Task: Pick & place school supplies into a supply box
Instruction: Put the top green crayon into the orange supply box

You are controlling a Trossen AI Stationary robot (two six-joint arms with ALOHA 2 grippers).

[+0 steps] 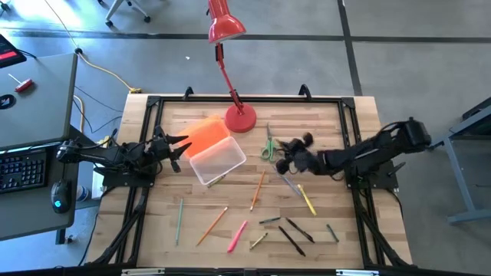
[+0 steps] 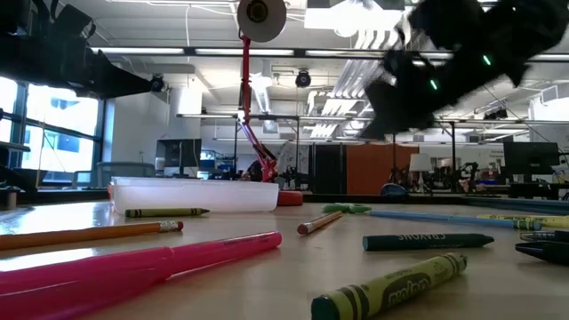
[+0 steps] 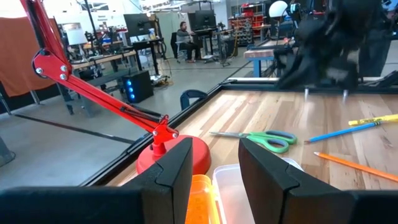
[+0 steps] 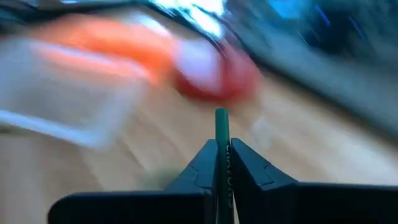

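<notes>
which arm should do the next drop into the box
Right. The right gripper is already shut on a green crayon, raised beside the scissors, facing the clear box. The left gripper waits open by the orange lid.

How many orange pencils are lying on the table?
2: one orange pencil lies mid-table, right of the clear plastic box; the other lies left of the pink marker. More may be hidden.

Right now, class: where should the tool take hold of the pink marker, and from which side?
Probably mid-barrel, from straight above, closing across its width: the pink marker lies flat and diagonal on the table, with bare wood along both long sides.
</notes>
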